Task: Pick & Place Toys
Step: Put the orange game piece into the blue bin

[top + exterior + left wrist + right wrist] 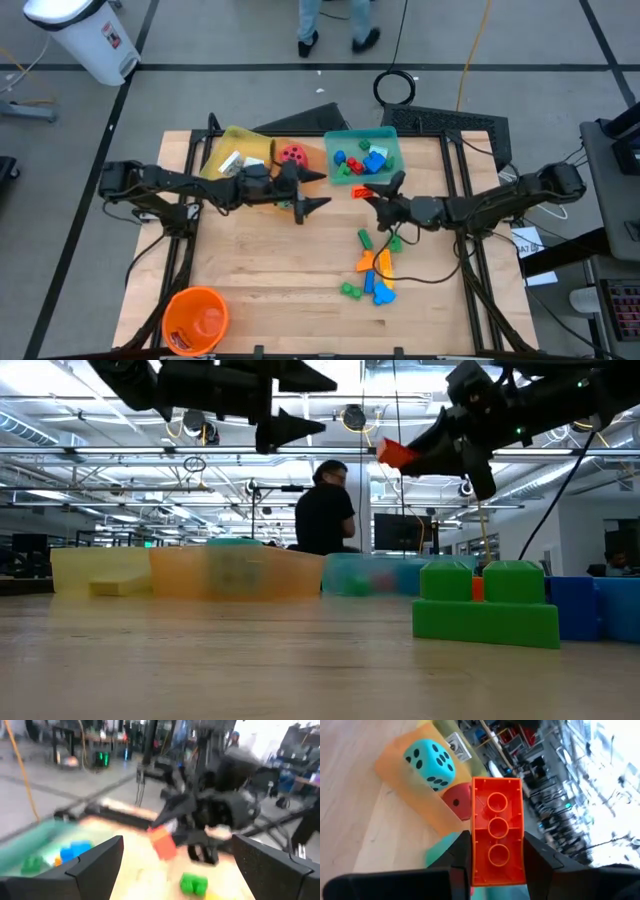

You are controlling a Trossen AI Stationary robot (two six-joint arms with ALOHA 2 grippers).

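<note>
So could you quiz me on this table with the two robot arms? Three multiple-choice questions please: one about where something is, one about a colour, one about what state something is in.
1. Where is the orange bucket?
A. at the table's near left corner
B. inside the teal tray
C. under the right arm

2. What colour is the brick in the right gripper?
A. green
B. orange-red
C. blue

3. How does the left gripper stand?
A. shut on a die
B. shut on a card
C. open, holding nothing

Answers:
1 A: the high view shows it on the left arm's side, far from the trays.
2 B: the right wrist view shows an orange-red brick between the fingers.
3 C: the left wrist view shows its fingers spread with nothing between them.
</note>
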